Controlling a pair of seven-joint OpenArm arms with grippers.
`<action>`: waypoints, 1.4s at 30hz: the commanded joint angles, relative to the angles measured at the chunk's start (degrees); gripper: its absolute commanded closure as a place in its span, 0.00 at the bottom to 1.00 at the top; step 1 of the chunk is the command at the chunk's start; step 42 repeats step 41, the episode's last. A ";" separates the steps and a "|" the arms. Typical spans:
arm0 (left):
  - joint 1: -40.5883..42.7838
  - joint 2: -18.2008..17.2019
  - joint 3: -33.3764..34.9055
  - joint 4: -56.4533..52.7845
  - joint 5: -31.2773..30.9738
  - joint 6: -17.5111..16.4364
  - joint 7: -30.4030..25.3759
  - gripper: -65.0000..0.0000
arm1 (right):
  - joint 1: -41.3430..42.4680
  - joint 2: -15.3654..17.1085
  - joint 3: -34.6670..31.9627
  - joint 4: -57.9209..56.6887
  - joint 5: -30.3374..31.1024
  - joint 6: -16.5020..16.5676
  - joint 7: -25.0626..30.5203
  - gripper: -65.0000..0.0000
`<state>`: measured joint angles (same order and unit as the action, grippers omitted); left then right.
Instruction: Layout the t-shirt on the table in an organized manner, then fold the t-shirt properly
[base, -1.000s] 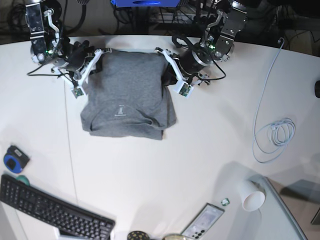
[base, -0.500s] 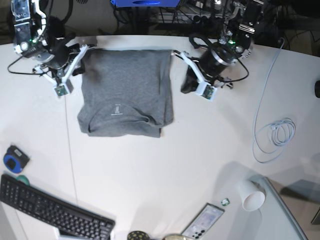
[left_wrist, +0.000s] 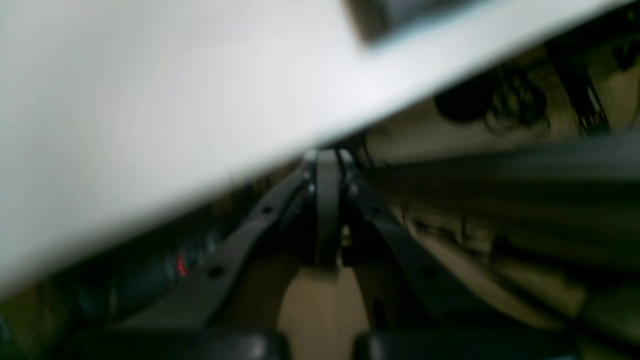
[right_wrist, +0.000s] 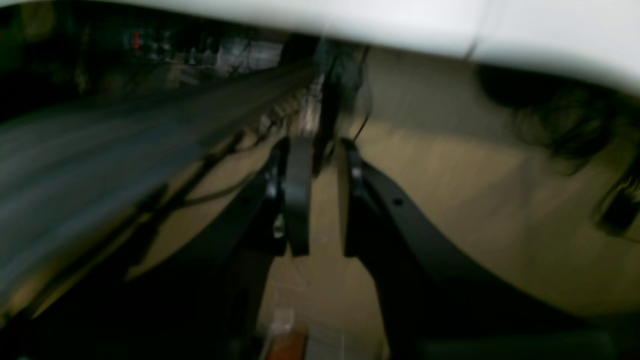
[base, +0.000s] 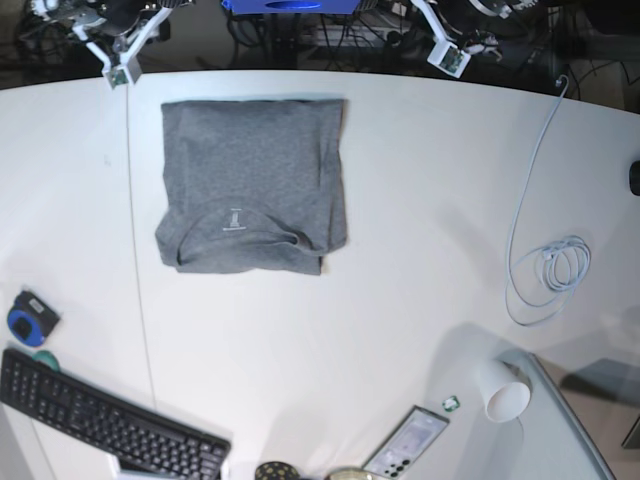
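So near the front edge sit a keyboard (base: 105, 425), a phone (base: 406, 443) and a paper cup (base: 502, 392). Mid-table the folded grey t-shirt (base: 250, 185) lies flat on the white table (base: 400, 200), nothing touching it. At the far edge, the left gripper (left_wrist: 327, 165) has its fingers pressed together on nothing, and the right gripper (right_wrist: 320, 150) shows a narrow gap, empty.

Tan floor (right_wrist: 450, 210), dark cable tangle (base: 300, 35) behind, even light

Base view looks straight down from high above the large white tabletop (base: 330, 320). Both wrist views, blurred, look along their fingers past the tabletop's far edge (left_wrist: 150, 100) (right_wrist: 550, 35), which all three share.
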<state>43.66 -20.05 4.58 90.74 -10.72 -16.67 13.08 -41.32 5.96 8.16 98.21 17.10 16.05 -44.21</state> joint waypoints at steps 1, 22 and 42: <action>0.96 -0.30 -0.14 -2.87 -0.05 0.01 -0.29 1.00 | 0.84 0.42 -0.47 -3.40 -0.18 -0.01 1.70 0.87; -35.53 16.23 11.20 -90.74 -0.49 0.18 -39.41 1.00 | 34.42 0.24 -35.28 -97.20 0.08 -0.10 63.85 0.86; -34.21 15.53 11.11 -90.74 -0.22 0.18 -39.41 1.00 | 34.16 -3.01 -35.64 -97.38 -0.09 -0.10 63.77 0.86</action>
